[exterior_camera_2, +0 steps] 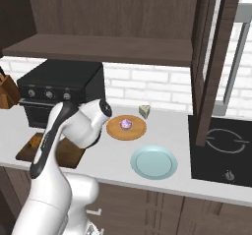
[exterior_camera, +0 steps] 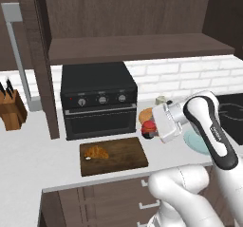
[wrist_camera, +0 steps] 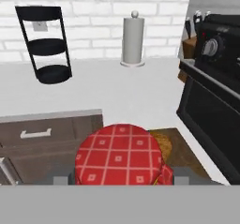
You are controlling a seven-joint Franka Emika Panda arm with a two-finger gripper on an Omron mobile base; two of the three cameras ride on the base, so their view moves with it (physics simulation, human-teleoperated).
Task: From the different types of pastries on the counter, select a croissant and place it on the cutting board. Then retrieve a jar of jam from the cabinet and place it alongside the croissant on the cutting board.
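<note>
My gripper [exterior_camera: 151,128] is shut on the jar of jam [exterior_camera: 149,127], a squat red jar held just above the counter [exterior_camera: 28,150], off the right end of the cutting board [exterior_camera: 124,151]. The croissant [exterior_camera: 96,152] lies on the left half of that dark board. In the hand view the jar's red checked lid [wrist_camera: 119,155] sits between the fingertips [wrist_camera: 61,180], with the board [wrist_camera: 183,150] beyond it. The pink-purple pastry [exterior_camera_2: 126,124] rests on a round wooden plate [exterior_camera_2: 114,130]. The cabinet shelf [exterior_camera: 137,48] hangs above.
A black countertop oven [exterior_camera: 98,100] stands right behind the board. A pale blue plate [exterior_camera_2: 154,162] lies near the counter's front, with a cooktop [exterior_camera_2: 221,150] to the right. A knife block [exterior_camera: 12,108] is far left. A cheese wedge [exterior_camera_2: 144,111] sits by the wall.
</note>
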